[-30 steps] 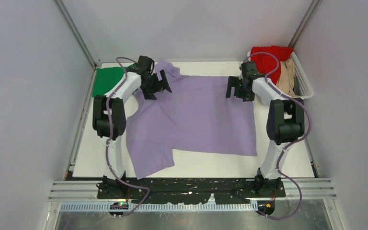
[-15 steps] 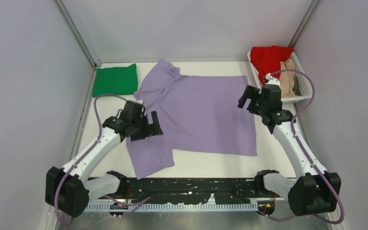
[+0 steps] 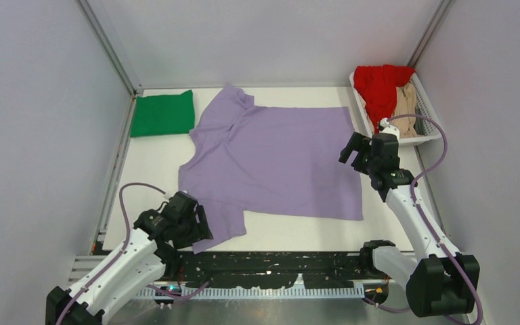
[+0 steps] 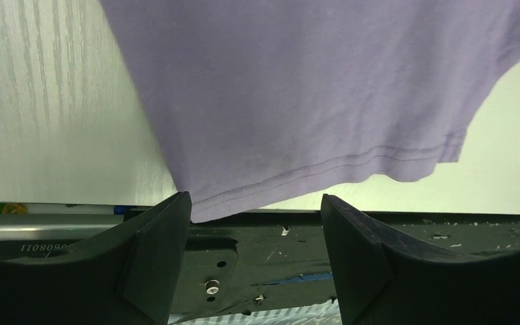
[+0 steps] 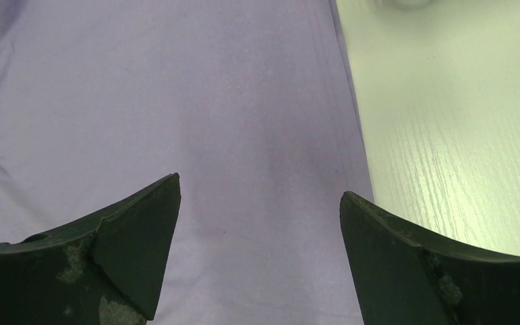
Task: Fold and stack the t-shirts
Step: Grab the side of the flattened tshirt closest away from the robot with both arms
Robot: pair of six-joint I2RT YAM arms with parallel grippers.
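Both arms have pulled back nearward. Left pincer [image 4: 254,203], open and empty, faces the near sleeve hem of the purple shirt [image 3: 277,162]; right pincer [image 5: 261,186], likewise open and empty, hovers over its right edge.

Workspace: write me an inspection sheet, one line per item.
Surface: white table, faint wood grain.
Job's things: lavender t-shirt spread out, unfolded; green t-shirt folded at the far left; red t-shirt and tan t-shirt heaped in the white basket.
Clutter: nothing seen.
Grippers: left gripper open at the lavender t-shirt's near sleeve hem; right gripper open above its right edge.
Cables: purple cables loop along both arms.
Surroundings: grey walls on three sides.
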